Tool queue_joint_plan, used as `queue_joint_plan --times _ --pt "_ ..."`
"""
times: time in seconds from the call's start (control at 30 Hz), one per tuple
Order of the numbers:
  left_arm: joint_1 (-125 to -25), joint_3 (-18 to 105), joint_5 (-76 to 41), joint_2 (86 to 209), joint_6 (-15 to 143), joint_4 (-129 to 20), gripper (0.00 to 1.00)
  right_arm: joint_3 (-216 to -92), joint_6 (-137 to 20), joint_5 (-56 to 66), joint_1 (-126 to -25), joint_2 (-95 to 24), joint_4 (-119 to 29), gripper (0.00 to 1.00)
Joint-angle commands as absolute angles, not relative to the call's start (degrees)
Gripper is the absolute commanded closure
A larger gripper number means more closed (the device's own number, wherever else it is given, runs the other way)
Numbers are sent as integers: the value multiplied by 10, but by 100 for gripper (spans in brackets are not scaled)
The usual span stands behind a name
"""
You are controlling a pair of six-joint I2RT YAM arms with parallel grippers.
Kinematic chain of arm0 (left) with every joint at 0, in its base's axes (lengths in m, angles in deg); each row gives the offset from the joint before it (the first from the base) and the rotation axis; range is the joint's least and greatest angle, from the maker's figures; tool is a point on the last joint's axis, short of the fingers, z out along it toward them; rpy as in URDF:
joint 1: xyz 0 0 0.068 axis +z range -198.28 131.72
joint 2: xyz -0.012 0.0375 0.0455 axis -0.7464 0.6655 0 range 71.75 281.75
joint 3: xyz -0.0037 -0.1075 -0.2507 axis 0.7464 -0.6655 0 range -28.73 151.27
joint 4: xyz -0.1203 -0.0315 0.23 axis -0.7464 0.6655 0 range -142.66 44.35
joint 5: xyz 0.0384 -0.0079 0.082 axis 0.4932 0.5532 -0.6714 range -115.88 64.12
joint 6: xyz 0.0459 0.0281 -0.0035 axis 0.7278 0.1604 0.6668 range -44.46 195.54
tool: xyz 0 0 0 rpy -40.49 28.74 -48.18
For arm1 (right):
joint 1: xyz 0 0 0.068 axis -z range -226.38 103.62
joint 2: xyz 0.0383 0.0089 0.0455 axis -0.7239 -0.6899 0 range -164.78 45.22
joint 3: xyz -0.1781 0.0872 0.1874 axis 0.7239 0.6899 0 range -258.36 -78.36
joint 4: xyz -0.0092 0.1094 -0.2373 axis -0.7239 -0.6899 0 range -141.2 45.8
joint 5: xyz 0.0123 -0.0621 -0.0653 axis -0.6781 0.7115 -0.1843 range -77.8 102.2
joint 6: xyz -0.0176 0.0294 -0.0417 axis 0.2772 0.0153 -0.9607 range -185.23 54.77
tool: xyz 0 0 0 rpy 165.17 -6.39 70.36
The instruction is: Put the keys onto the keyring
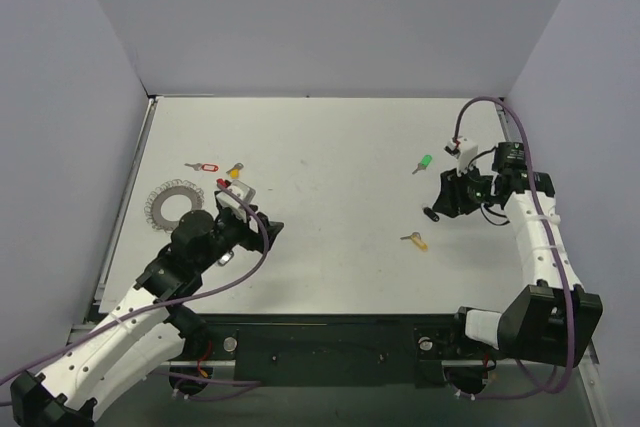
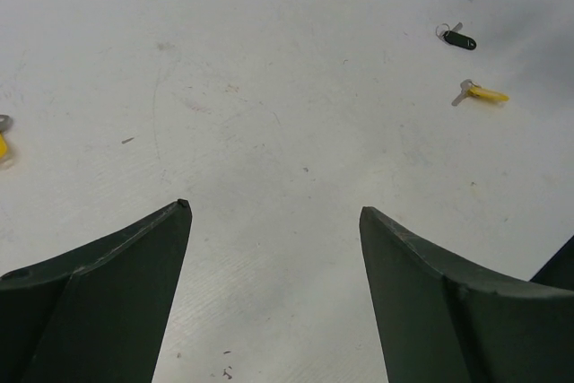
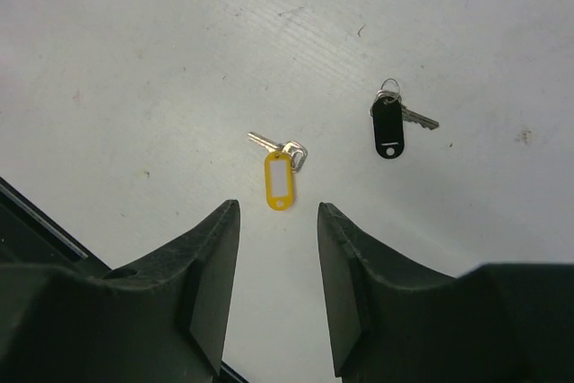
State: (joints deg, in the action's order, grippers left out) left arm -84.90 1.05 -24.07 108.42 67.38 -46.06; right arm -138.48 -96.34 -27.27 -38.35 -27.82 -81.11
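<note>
L gripper (image 2: 273,211): dark fingers spread wide, only bare white table (image 2: 269,87) between them, nothing held. It sits near the big silvery coiled-wire keyring (image 1: 175,207), which lies flat by the table's L edge w/ no key on it that I can see. Prob. parked there so it can pin or lift the ring once a key is brought over.

R gripper (image 3: 277,218): fingers apart w/ a narrow gap, nothing held. Its wrist view looks down on the small metal key w/ yellow oblong plastic tag (image 3: 280,177). The tag lies lengthwise in line w/ the gap, just ahead of the tips. Looks like a line-up for a pinch on the tag, since the flat blade gives little to grab. The small key w/ black plastic tag (image 3: 388,127) lies near, off to the side, not touching the yellow-tagged key. The green-headed key (image 1: 424,163) sits farther back on the R half.

Close to the ring but apart from it: red-tagged key (image 1: 205,166) and orange-yellow-headed key (image 1: 235,170), both loose on the table.

Judgement: early stage, 5 keys visible, 0 threaded. Next move prob.: R lowers, closes on the yellow tag, carries it across to the ring. Risk: the tag lies flat and thin, so the fingers may skid over it or push it away.
</note>
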Motion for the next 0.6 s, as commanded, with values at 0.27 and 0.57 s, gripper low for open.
queue_joint_plan --times 0.27,0.57 --pt "-750 31 -179 1141 547 -518 8 -1350 -946 -404 -331 -218 -755 63" --pt "-598 107 -99 1269 512 -480 7 -1348 -933 -427 -320 -178 -765 59"
